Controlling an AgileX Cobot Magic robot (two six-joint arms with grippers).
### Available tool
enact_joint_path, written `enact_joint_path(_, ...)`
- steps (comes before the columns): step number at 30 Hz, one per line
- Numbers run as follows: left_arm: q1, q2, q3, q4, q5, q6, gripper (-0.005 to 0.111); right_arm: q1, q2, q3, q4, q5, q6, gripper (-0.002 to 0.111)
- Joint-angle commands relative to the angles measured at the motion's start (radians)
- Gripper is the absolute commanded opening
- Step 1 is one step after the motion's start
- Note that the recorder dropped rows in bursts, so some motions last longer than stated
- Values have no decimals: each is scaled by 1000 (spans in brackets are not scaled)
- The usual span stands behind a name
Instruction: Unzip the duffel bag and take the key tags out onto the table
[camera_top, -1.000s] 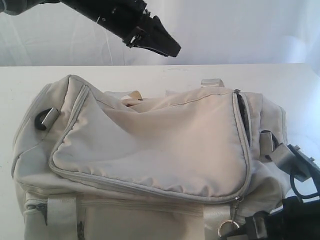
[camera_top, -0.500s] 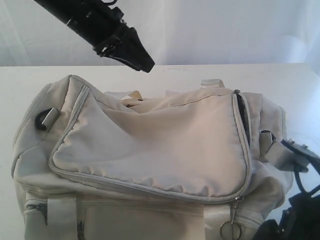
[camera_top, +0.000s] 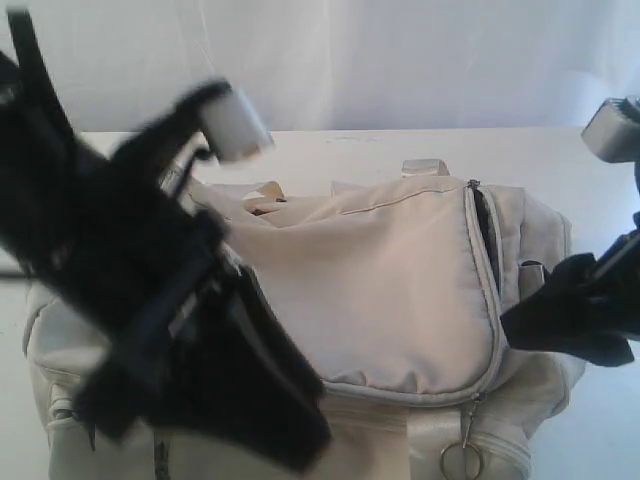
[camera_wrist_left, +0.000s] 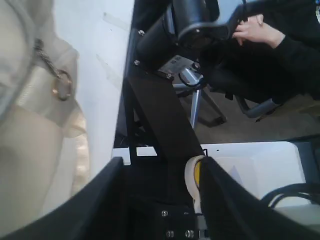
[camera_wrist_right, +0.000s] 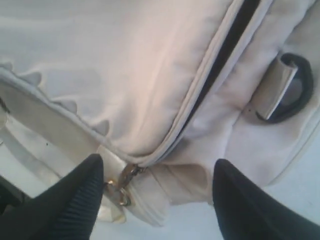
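**A:** The duffel bag (camera_top: 400, 280) sat on the white table (camera_top: 330, 145), long side towards the outside camera. But the left arm (camera_top: 150, 300) hung right across it, a dark blur blotting out the bag's left half!

**B:** And the left gripper (camera_wrist_left: 161, 165)?

**A:** Fingers partly open, nothing between them. Its camera looked past the table edge to a person's hand (camera_wrist_left: 255, 31) beyond.

**B:** Over on the right, the right gripper (camera_wrist_right: 159, 162) hovered at the bag's right end. Its fingers were parted and gripping nothing, with the zip pull (camera_wrist_right: 126, 180) near one finger.

**A:** The zip (camera_wrist_right: 225, 50) gaped along that end, dark inside. A black ring (camera_wrist_right: 305, 82) sat just beside it.

**B:** A white curtain (camera_top: 400, 60) hung behind it all.
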Motion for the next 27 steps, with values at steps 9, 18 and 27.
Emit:
enact_joint_path(9, -386, 68, 169, -172, -682, 185, 58, 2, 48, -9, -27, -149, 6, 60)
enact_joint_path(18, -453, 160, 151, -177, -862, 251, 58, 2, 133, -9, 0, -205, 6, 60)
enact_joint_path(27, -453, 201, 151, -174, -951, 269, 58, 2, 135, -9, 19, -231, -4, 60)
